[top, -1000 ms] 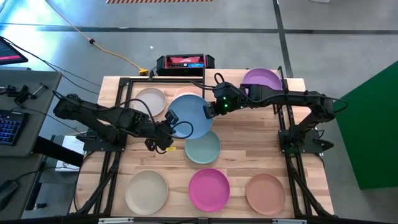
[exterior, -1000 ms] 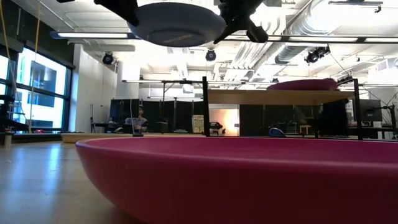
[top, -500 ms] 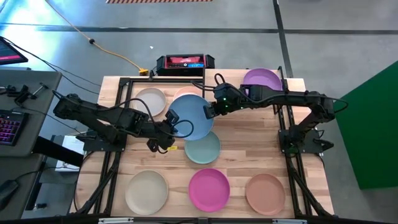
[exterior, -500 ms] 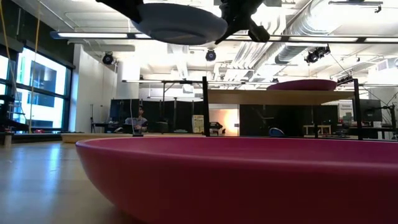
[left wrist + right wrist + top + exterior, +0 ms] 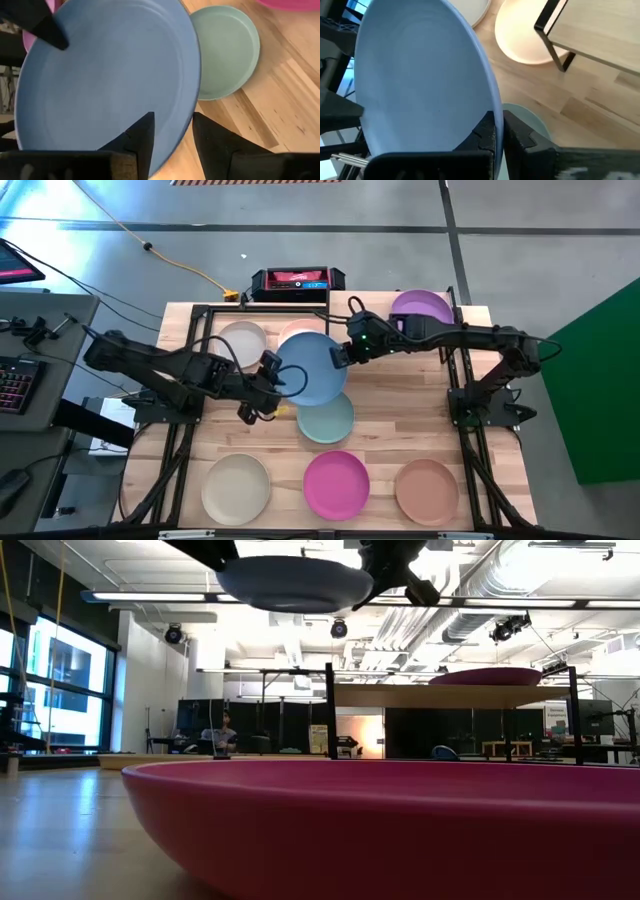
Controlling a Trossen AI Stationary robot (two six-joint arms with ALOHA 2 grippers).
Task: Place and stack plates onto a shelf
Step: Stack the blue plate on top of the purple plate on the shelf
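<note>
Above mid-table, the blue plate [image 5: 313,369] hangs in the air, carried level between both arms. Left gripper [image 5: 272,372] sits at the plate's left edge; in the left wrist view one finger [image 5: 141,140] lies over the rim on the plate's face, the other stands off the edge with a gap, so the fingers are parted about the rim and I cannot tell whether they pinch it. Right gripper [image 5: 340,354] is at the plate's right edge; the right wrist view shows its two fingers [image 5: 486,131] nearly together with the plate's rim running in between, clamped on the blue plate.

Low view: the blue plate's underside [image 5: 293,583] shows high up, well clear of the tabletop, higher than the shelf board [image 5: 450,695].

Shelf [image 5: 470,313] at the table's back right, purple plate [image 5: 421,309] on it. The blue plate is to the left of the shelf, not over it.

Under and around the lifted plate:
- teal plate [image 5: 327,420] on the table just in front, partly covered from above
- pink plate [image 5: 298,331] behind, mostly hidden
- grey-white plate [image 5: 241,343] back left

Front row on the table: cream plate [image 5: 236,488], magenta plate [image 5: 337,484], tan plate [image 5: 427,489], well apart from the grippers.
</note>
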